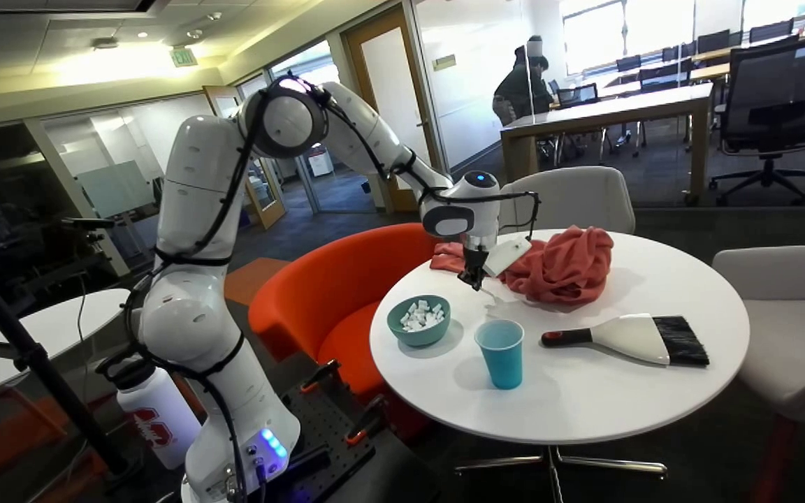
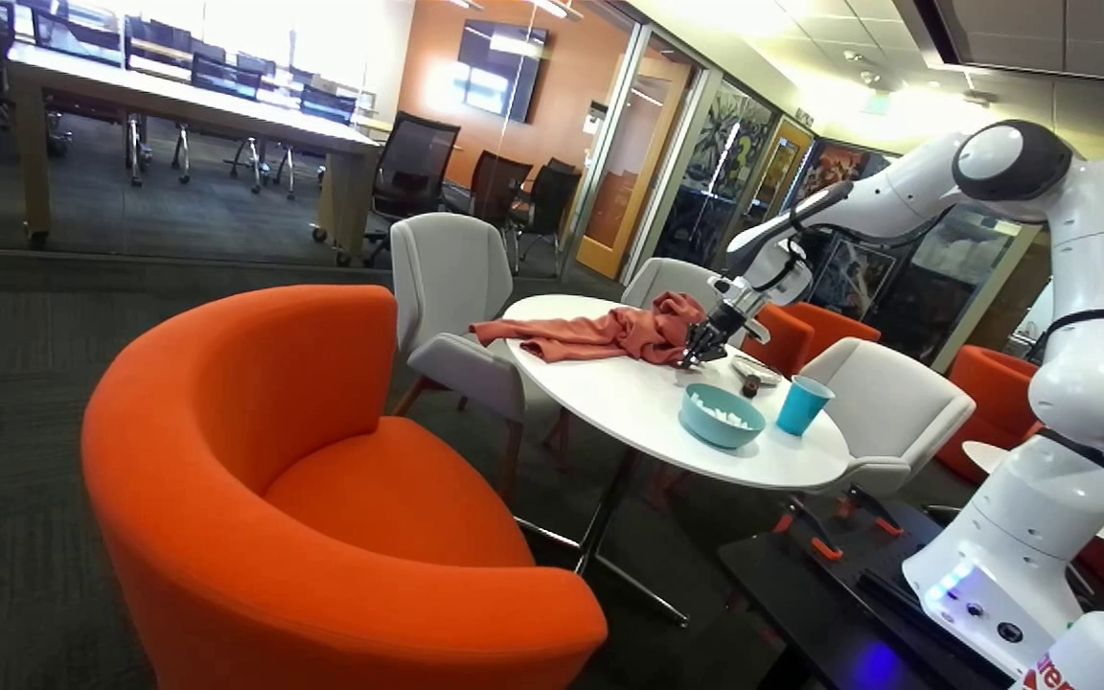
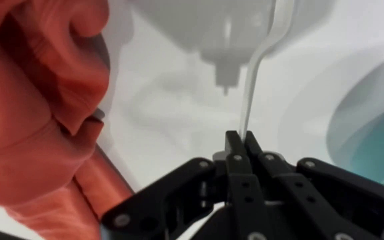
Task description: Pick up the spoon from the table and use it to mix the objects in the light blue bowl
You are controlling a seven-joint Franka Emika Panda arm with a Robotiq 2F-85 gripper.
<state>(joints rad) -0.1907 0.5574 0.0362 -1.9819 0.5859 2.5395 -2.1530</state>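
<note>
The white spoon (image 3: 251,76) is slim. It runs up from the fingertips in the wrist view and leaves the top edge, so its far end is out of view there. My gripper (image 3: 244,136) is shut on it. In both exterior views the gripper (image 1: 473,283) (image 2: 696,359) is above the round white table (image 1: 626,412) (image 2: 600,402), beside the red cloth; the spoon is too small to make out clearly there. The light blue bowl (image 1: 413,338) (image 2: 723,431) (image 3: 383,143) stands upright near the gripper. Small whitish objects (image 1: 422,316) (image 2: 720,412) lie inside the bowl.
A crumpled red cloth (image 1: 570,269) (image 2: 624,331) (image 3: 35,110) lies beside the gripper. A taller bright blue cup (image 1: 504,360) (image 2: 803,407) stands near the bowl. A white brush with a black handle (image 1: 629,337) lies on the table. Orange and grey chairs surround it.
</note>
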